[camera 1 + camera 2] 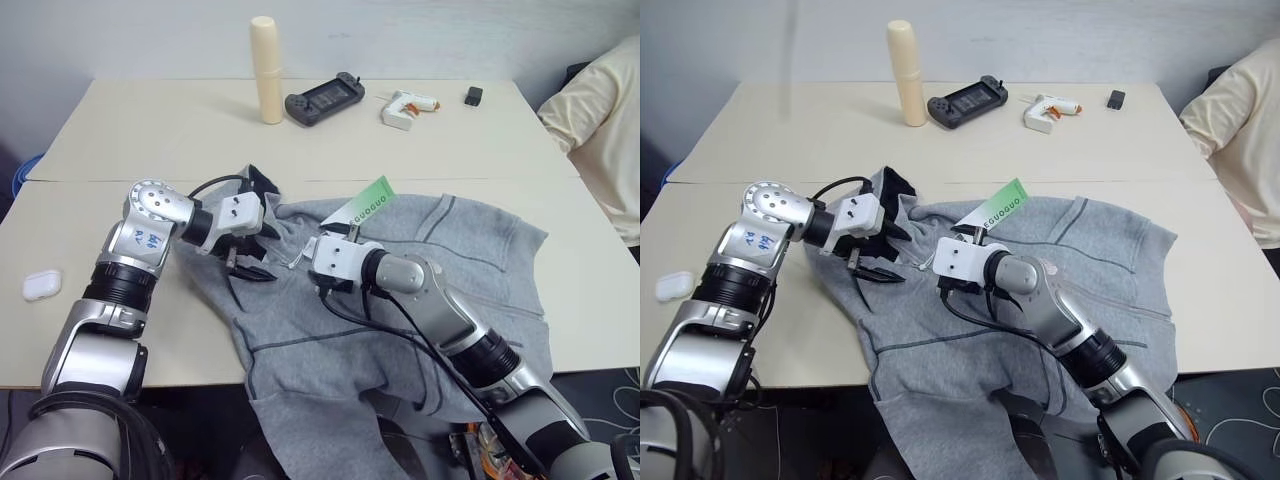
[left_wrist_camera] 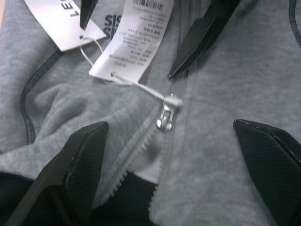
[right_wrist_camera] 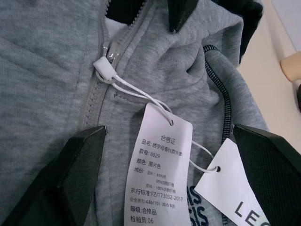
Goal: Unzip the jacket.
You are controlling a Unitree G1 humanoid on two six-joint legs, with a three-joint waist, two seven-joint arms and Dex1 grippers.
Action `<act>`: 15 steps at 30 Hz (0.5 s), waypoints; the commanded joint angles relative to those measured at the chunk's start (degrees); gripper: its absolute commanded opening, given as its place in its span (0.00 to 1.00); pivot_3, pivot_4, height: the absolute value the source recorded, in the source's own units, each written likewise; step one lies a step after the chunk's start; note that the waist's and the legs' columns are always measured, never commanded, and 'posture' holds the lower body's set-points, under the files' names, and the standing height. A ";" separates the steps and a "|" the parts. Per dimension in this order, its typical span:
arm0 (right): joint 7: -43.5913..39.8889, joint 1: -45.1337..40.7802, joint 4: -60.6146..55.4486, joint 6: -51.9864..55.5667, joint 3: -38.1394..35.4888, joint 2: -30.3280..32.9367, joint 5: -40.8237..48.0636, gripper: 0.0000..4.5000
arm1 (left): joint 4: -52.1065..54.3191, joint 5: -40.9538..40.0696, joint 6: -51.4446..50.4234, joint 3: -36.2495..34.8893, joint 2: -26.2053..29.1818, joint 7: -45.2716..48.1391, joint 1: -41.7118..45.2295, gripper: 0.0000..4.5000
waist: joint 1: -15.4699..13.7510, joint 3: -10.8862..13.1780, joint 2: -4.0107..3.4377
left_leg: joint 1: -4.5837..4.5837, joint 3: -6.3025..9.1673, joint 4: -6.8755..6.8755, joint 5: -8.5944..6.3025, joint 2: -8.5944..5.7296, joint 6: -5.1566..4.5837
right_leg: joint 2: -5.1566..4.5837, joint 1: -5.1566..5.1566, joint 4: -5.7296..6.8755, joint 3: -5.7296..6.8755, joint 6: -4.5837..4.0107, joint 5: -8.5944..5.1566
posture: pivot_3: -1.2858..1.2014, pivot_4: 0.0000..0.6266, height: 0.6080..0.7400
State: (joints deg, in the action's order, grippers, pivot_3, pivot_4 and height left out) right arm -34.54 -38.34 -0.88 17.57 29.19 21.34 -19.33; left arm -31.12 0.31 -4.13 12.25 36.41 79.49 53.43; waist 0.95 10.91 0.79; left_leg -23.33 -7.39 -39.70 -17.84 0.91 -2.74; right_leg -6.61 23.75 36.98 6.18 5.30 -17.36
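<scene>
grey jacket (image 1: 400, 290) on table (image 1: 150, 140), zipped

The jacket (image 1: 400, 300) is spread on the table (image 1: 150, 140), a sleeve hung over the near edge. Behind it are set a cylinder (image 1: 266, 70), handheld console (image 1: 323, 98) and glue gun (image 1: 407, 107); an earbud case (image 1: 41, 286) is placed far left.

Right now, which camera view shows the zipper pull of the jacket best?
The left wrist view: the zipper pull sits centred between the open left gripper's fingers, near the collar. The right wrist view shows it off to one side. In the head views it is too small to see.
</scene>
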 commanded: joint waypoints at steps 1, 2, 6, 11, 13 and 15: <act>3.06 -0.23 2.49 -2.86 0.58 -0.81 -3.39 0.99 | 1.26 -1.00 0.48 -1.26 -0.32 -1.40 1.28 1.00 | 0.28 0.00 0.00 | 0.00 0.00 0.00 0.00 0.00 0.00 | 0.00 0.00 0.00 0.00 0.00 0.00 | 0.52 0.24 1.00; 3.75 -0.53 3.74 -3.25 0.41 -1.18 -3.87 0.99 | 0.91 -0.96 0.65 -1.27 -0.44 -1.66 1.51 1.00 | 0.47 0.00 0.00 | 0.00 0.00 0.01 0.00 0.00 0.00 | 0.00 0.00 0.00 0.00 0.00 0.00 | 0.52 0.24 1.00; 6.20 -1.31 8.34 -4.70 -0.05 -1.98 -6.07 0.99 | 0.25 -1.31 0.87 -1.40 -0.48 -1.76 1.91 1.00 | 0.62 0.00 0.00 | 0.02 0.00 0.01 0.00 0.02 0.01 | 0.02 -0.01 0.01 0.00 0.00 0.00 | 0.52 0.24 1.00; 11.16 -3.08 10.98 -5.86 -0.91 -2.11 -9.57 0.99 | -1.33 -1.03 2.03 -1.26 -0.88 -2.23 2.84 1.00 | 0.54 0.00 0.00 | 0.03 0.04 0.00 0.01 0.00 0.01 | -0.01 -0.06 0.02 -0.02 0.00 0.00 | 0.52 0.24 1.00; 12.25 -3.28 10.92 -5.86 -0.96 -1.40 -11.45 0.99 | -1.78 -0.99 2.54 -1.25 -0.90 -2.26 2.98 1.00 | 0.53 0.00 0.00 | 0.03 0.05 -0.01 0.01 0.00 0.01 | -0.02 -0.06 0.01 -0.02 0.00 0.00 | 0.52 0.24 1.00; 12.78 -2.70 10.44 -4.64 -1.80 -0.89 -12.50 0.99 | -2.21 -0.91 2.95 -1.19 -1.04 -2.33 3.13 1.00 | 0.55 0.00 0.00 | 0.02 0.07 0.00 0.01 0.00 0.01 | -0.02 -0.06 0.01 -0.03 0.00 0.00 | 0.52 0.24 1.00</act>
State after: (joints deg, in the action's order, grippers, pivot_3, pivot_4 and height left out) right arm -22.77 -41.37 9.74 11.84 29.01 19.39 -30.12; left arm -33.88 0.17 -2.15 12.12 35.31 77.37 55.49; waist 1.50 10.91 0.80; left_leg -23.31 -7.33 -39.70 -17.84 0.90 -2.73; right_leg -6.63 23.70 36.99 6.16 5.30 -17.36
